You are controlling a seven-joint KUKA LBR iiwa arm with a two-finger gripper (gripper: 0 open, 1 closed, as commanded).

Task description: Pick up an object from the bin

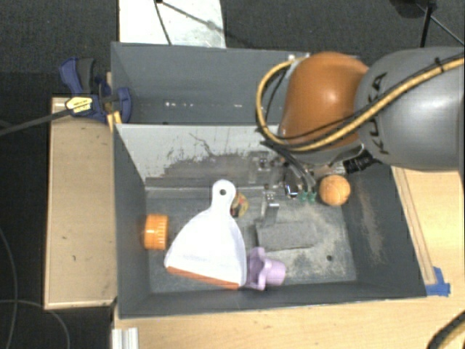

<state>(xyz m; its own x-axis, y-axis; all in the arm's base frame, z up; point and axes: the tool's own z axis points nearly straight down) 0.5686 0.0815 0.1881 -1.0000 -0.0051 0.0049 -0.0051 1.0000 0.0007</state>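
Several loose things lie scattered on the floor of the bin (182, 78), not sorted. An orange cap (155, 231) sits at the left and a white scoop (211, 249) lies flat in the middle, with a purple piece (267, 271) touching its lower corner. A grey block (287, 235) is just right of the scoop and an orange ball (334, 191) lies further right. Our gripper (271, 206) hangs low between the scoop's handle and the ball, just behind the block, with a small brown thing (238, 206) near its left. We cannot tell whether it is apart or together, and we see nothing in it. We judge the block the likeliest pick, since it lies flat, clear of its neighbours and nearest the gripper.
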